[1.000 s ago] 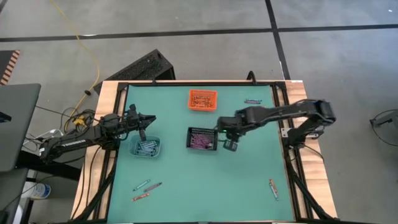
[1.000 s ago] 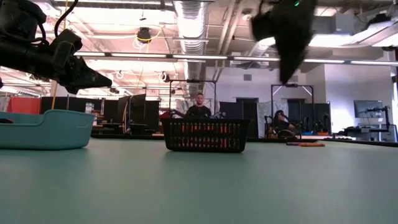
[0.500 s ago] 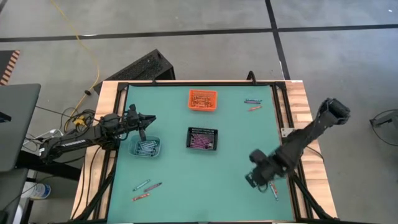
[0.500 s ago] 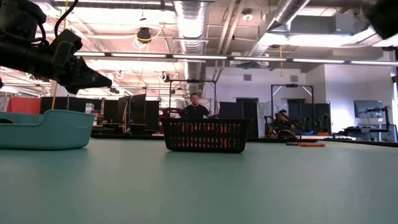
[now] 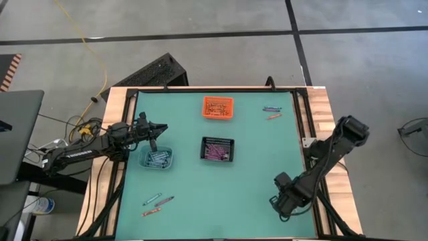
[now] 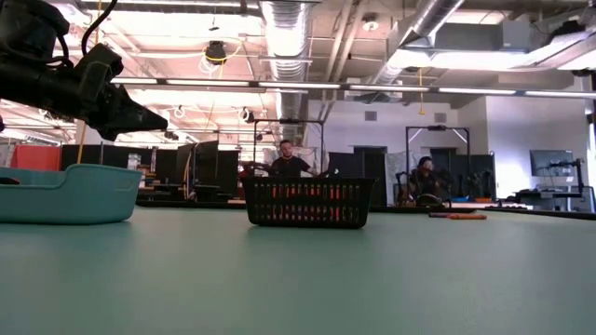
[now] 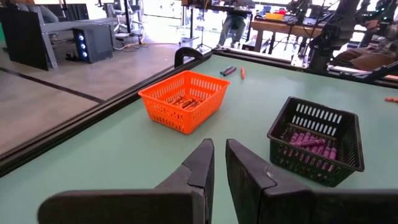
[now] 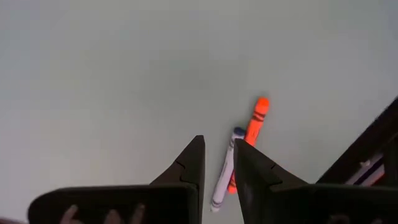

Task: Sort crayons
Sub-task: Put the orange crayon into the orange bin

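From the high view I see the green table (image 5: 254, 167) with three bins: an orange bin (image 5: 218, 107) at 12 o'clock, a black bin (image 5: 217, 148) near the centre, and a teal bin (image 5: 156, 158) toward 9 o'clock. Crayons lie loose in groups: three (image 5: 158, 202) at 7 o'clock, each with its long axis running diagonally, and three (image 5: 271, 112) at 1 o'clock lying nearly side to side. My left gripper (image 5: 155, 136) hangs just over the teal bin's far edge. My right gripper (image 5: 283, 203) is down at 5 o'clock, close to the table's right rim.

In the low view the black bin (image 6: 308, 202) sits mid-table, the teal bin (image 6: 65, 194) at 9 o'clock with the left gripper (image 6: 140, 119) above it. People sit in the room behind.

The left wrist view shows the left fingers (image 7: 198, 168) nearly together, only a thin slit between them, nothing held. Beyond them the orange bin (image 7: 184, 99) holds orange crayons and the black bin (image 7: 317, 140) holds purple ones (image 7: 308, 139); a few more crayons (image 7: 228, 70) lie farther off.

The right wrist view shows the right fingers (image 8: 189, 163) parted a little, empty, directly above two crayons lying side by side and touching: an orange one (image 8: 252, 124) and a white-wrapped blue-tipped one (image 8: 225, 168). Their long axes run parallel, along the gap between the fingers, tilted slightly.
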